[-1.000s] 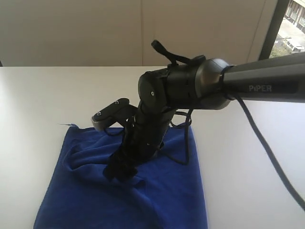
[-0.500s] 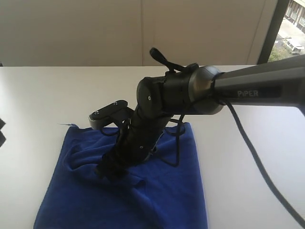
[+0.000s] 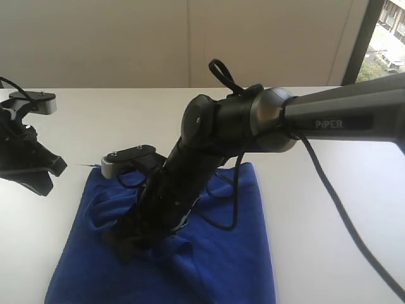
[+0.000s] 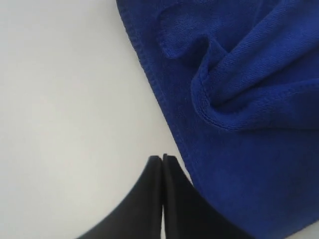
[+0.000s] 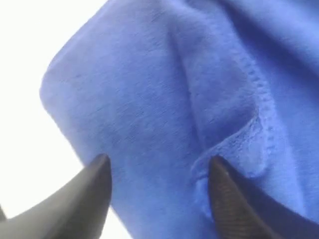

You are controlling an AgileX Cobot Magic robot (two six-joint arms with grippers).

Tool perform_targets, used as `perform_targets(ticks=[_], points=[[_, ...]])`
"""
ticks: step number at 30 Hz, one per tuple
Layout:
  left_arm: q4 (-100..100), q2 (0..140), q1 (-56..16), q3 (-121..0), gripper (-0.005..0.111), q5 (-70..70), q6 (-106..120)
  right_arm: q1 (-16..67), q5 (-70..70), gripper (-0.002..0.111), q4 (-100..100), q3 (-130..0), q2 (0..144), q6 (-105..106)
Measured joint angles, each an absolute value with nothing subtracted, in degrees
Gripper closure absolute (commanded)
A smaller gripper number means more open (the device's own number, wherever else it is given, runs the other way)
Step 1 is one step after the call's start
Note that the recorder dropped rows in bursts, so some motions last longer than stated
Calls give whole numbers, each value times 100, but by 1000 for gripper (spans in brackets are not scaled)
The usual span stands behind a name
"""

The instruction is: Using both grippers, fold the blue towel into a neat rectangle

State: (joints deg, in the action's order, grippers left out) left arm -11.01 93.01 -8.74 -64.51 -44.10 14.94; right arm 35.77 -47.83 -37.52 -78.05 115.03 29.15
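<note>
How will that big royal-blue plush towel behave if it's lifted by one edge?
Probably floppy: the royal-blue plush towel lies in soft rumples with a curled stitched hem, so it would likely sag and drape. It looks thin, so probably light. Its fuzzy pile seems grippy rather than slippery.

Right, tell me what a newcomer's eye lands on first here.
The big black right arm dominates mid-frame, its right gripper open over a rumpled fold of the blue towel. The towel lies crumpled on the white table; the left gripper hangs shut near its edge.
</note>
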Motion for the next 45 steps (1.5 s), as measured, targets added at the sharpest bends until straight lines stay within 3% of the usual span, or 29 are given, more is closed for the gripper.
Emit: perform_targets(ticks=[5,16,24,32,38,45], points=[[-1115,9569,-874,-6451,107,-4176,1524,3718,-5033,56,-3796,-7805,11503,3078],[-1242,9649,-874,-6451,107,-4101,1658,3768,-4188,55,-2848,-7805,11469,2633],[-1254,9649,-874,-6451,107,-4065,1671,3399,-4116,48,-2179,-7805,11338,1853],[-1264,9649,-874,-6451,107,-3983,1682,3269,-4219,48,-4668,-7783,11776,3686],[-1264,9653,-874,-6451,107,-3955,1682,3437,-4833,48,-4881,-7770,11776,4030],[-1264,9653,-874,-6451,107,-3955,1682,3613,-4630,48,-4742,-7770,11799,4132]])
